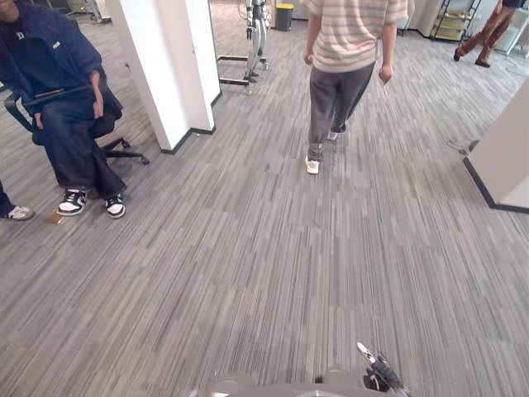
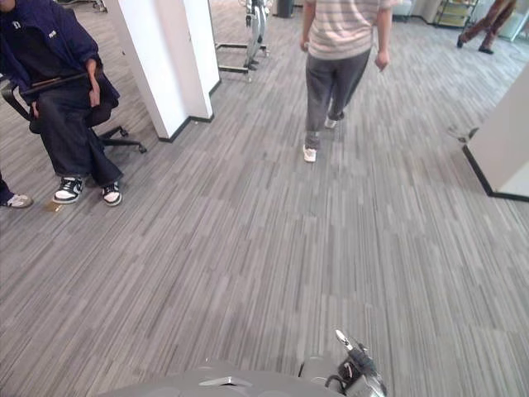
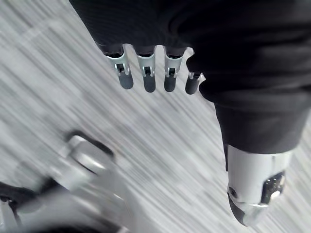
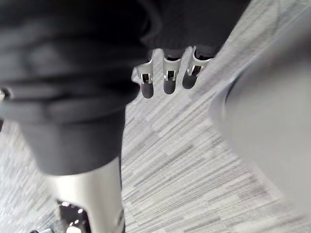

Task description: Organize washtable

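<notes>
My left robot hand (image 3: 146,73) hung released over the striped grey carpet (image 1: 264,265), fingers relaxed, nothing in it. My right robot hand (image 4: 167,80) was the same, loose and empty. Where the washtable stood, I couldn't tell. Far off at 12 o'clock I saw a dark bin (image 1: 283,16) with a yellow top, contents out of sight. A person (image 1: 343,58) was mid-stride at 1 o'clock, and a seated person (image 1: 58,83) was at 10 o'clock.

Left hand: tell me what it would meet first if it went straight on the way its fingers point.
The left hand is open and empty, pointing down at the grey striped carpet. Nothing shows between them, so the carpet would likely come first, though depth is hard to judge.
</notes>
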Controlling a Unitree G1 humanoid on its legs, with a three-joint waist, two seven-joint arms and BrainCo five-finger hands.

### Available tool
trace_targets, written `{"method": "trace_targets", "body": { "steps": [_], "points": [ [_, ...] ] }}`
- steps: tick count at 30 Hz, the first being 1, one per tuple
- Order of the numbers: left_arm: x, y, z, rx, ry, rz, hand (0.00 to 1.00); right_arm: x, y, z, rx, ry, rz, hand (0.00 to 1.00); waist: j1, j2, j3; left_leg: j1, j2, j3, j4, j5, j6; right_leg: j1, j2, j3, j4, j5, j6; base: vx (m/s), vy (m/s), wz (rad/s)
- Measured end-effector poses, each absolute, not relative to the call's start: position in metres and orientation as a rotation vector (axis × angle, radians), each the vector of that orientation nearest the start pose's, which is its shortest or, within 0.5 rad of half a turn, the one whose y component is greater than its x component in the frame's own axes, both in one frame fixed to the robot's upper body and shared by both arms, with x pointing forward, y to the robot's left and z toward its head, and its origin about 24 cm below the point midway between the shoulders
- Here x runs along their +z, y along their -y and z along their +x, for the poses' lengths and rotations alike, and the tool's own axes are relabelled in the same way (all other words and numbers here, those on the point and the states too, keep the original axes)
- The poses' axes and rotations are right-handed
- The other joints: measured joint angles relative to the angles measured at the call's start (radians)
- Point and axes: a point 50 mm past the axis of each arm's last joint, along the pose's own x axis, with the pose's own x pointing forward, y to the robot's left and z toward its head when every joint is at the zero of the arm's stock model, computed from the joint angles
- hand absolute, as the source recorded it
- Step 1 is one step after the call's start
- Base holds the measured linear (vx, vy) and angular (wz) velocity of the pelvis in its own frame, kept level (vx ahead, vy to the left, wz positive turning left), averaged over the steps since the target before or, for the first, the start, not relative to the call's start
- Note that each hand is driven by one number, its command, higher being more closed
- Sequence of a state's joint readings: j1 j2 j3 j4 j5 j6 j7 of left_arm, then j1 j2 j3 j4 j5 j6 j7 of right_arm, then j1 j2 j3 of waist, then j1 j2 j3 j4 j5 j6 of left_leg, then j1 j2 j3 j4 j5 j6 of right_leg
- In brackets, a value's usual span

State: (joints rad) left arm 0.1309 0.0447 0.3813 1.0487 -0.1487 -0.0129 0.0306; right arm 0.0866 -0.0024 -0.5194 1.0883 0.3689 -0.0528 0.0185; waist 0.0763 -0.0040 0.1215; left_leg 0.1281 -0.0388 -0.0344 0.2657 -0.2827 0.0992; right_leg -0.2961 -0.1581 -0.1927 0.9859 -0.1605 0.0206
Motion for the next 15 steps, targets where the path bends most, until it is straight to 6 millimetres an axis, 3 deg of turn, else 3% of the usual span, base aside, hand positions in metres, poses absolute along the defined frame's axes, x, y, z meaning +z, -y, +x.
{"method": "trace_targets", "body": {
  "steps": [1,2,4,5,6,7,8,9,10,11,12,14,15],
  "points": [
    [-0.162,-0.215,0.076,0.507,-1.082,-0.263,0.00,-0.166,0.212,0.064,-0.740,-0.992,0.603,0.00,-0.008,0.001,0.001,0.016,0.013,-0.010,-0.004,-0.019,-0.005,-0.018,-0.003,-0.051,-0.104,-0.001,-0.001,-0.19,-0.028,0.52],
    [-0.158,-0.213,0.095,0.469,-1.032,-0.252,0.00,-0.165,0.213,0.062,-0.753,-0.983,0.602,0.00,-0.021,-0.004,0.001,0.062,0.032,-0.026,-0.005,-0.063,-0.012,-0.020,-0.005,-0.155,-0.381,0.027,0.024,0.13,-0.096,0.32],
    [-0.153,-0.203,0.118,0.429,-0.965,-0.267,0.00,-0.167,0.212,0.049,-0.771,-1.020,0.600,0.00,-0.023,-0.018,0.001,0.130,0.040,-0.030,0.003,-0.141,-0.028,-0.052,0.009,-0.202,-0.710,0.091,0.035,0.59,-0.262,0.19],
    [-0.152,-0.192,0.125,0.415,-0.947,-0.296,0.00,-0.169,0.213,0.040,-0.794,-1.051,0.595,0.00,-0.043,-0.006,-0.008,0.179,0.057,-0.044,-0.005,-0.187,-0.028,-0.084,0.018,-0.183,-0.764,0.096,0.043,0.87,-0.351,0.41],
    [-0.157,-0.182,0.113,0.412,-0.988,-0.320,0.00,-0.169,0.218,0.029,-0.815,-1.072,0.580,0.00,-0.065,0.028,-0.029,0.220,0.085,-0.064,0.000,-0.206,-0.028,-0.096,0.035,-0.174,-0.724,0.079,0.014,0.98,-0.408,0.61],
    [-0.160,-0.176,0.107,0.403,-1.012,-0.336,0.00,-0.169,0.218,0.023,-0.840,-1.091,0.594,0.00,-0.076,0.031,-0.034,0.210,0.099,-0.075,0.145,-0.209,-0.024,-0.087,0.050,-0.150,-0.664,0.164,-0.040,0.82,-0.288,0.51],
    [-0.162,-0.172,0.104,0.405,-1.027,-0.351,0.00,-0.169,0.221,0.020,-0.865,-1.083,0.601,0.00,-0.076,0.056,-0.047,0.170,0.116,-0.084,0.254,-0.196,-0.044,-0.077,0.062,-0.147,-0.652,0.223,-0.065,0.81,-0.331,0.20],
    [-0.164,-0.168,0.097,0.408,-1.056,-0.370,0.00,-0.167,0.230,0.020,-0.890,-1.062,0.601,0.00,-0.068,0.099,-0.066,0.094,0.144,-0.085,0.460,-0.083,-0.090,-0.071,0.097,-0.158,-0.600,0.231,-0.083,0.62,-0.253,-0.22],
    [-0.167,-0.170,0.086,0.439,-1.079,-0.384,0.00,-0.166,0.235,0.025,-0.888,-1.047,0.596,0.00,-0.064,0.123,-0.073,0.036,0.150,-0.094,0.589,0.089,-0.108,-0.044,0.125,-0.156,-0.596,0.193,-0.087,0.52,-0.265,-0.31],
    [-0.169,-0.174,0.079,0.474,-1.097,-0.399,0.00,-0.165,0.238,0.031,-0.887,-1.022,0.604,0.00,-0.061,0.126,-0.070,-0.058,0.145,-0.115,0.747,0.275,-0.192,0.018,0.145,-0.148,-0.625,0.155,-0.096,0.22,-0.148,-0.23],
    [-0.169,-0.175,0.076,0.488,-1.105,-0.406,0.00,-0.165,0.238,0.030,-0.892,-1.028,0.603,0.00,-0.056,0.128,-0.065,-0.098,0.152,-0.099,0.815,0.278,-0.198,0.064,0.152,-0.145,-0.651,0.143,-0.098,0.10,-0.098,-0.01],
    [-0.169,-0.186,0.071,0.534,-1.093,-0.416,0.00,-0.167,0.234,0.027,-0.874,-1.070,0.594,0.00,-0.027,0.093,-0.034,-0.203,0.197,0.002,0.935,0.201,-0.116,0.248,0.163,-0.117,-0.760,0.130,-0.100,-0.06,-0.021,-0.07],
    [-0.166,-0.197,0.074,0.545,-1.066,-0.388,0.00,-0.167,0.229,0.046,-0.813,-1.052,0.575,0.00,-0.010,0.068,-0.018,-0.269,0.192,0.038,0.913,0.141,-0.114,0.323,0.155,-0.092,-0.813,0.130,-0.100,-0.31,0.022,-0.43]
  ]
}}
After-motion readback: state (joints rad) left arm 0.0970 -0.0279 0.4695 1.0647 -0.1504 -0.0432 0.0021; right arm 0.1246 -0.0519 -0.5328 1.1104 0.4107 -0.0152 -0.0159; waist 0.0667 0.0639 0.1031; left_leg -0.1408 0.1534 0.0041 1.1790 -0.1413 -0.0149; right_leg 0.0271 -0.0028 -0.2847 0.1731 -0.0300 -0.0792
